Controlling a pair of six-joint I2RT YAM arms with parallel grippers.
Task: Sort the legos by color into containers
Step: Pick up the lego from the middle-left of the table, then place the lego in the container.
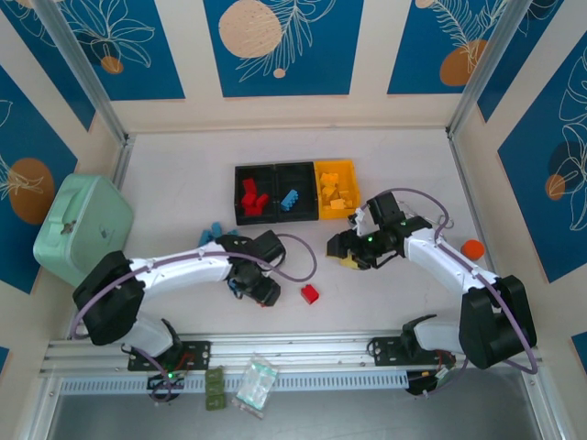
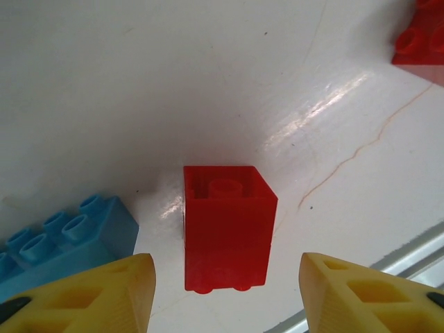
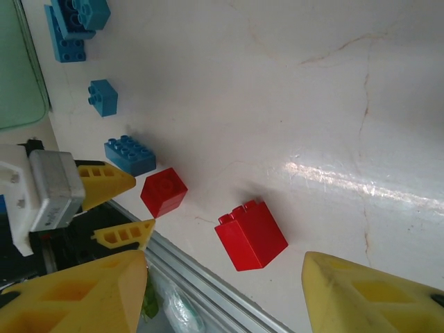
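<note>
Left wrist: left hand [image 2: 225,272] spread, empty, straddling red lego [image 2: 227,229]. At 9 o'clock of it, blue lego [image 2: 66,239] just beside finger; closing moves finger away from it. Meanwhile right hand [image 3: 223,262] spread, empty.

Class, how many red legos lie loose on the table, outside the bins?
2. One red lego sits just ahead of the open left claw; the other lies to its right, near the rail. Arms may hide more.

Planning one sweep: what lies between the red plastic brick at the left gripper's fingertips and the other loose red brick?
Bare white tabletop separates the red plastic brick at the left gripper from the other red brick, in the right wrist view.
</note>
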